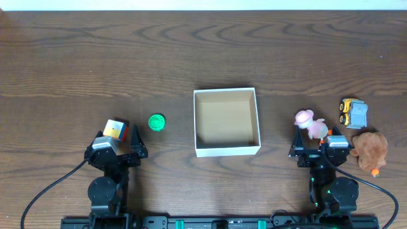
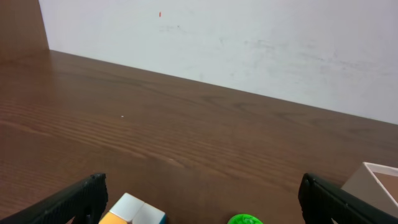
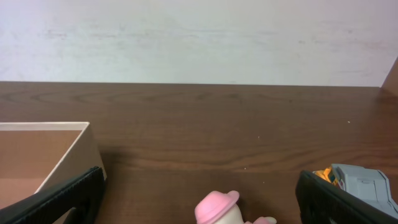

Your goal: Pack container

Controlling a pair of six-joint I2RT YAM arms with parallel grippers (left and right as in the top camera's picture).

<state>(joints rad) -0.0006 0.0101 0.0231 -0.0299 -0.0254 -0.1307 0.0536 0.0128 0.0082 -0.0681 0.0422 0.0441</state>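
Note:
The container [image 1: 226, 151] is a square white box with a tan inside, empty, at the table's middle; its corner shows in the left wrist view [image 2: 379, 180] and its wall in the right wrist view [image 3: 74, 155]. My left gripper [image 1: 117, 150] is open, with a colourful cube [image 1: 115, 129] [image 2: 129, 210] just ahead of it and a green round toy [image 1: 157, 122] [image 2: 244, 219] to its right. My right gripper [image 1: 320, 147] is open, right behind a pink figure with a hat [image 1: 310, 123] [image 3: 217, 208].
A yellow and grey toy truck [image 1: 353, 112] [image 3: 360, 182] lies at the right. A brown plush toy [image 1: 370, 150] lies beside the right arm. A white wall runs along the table's far edge.

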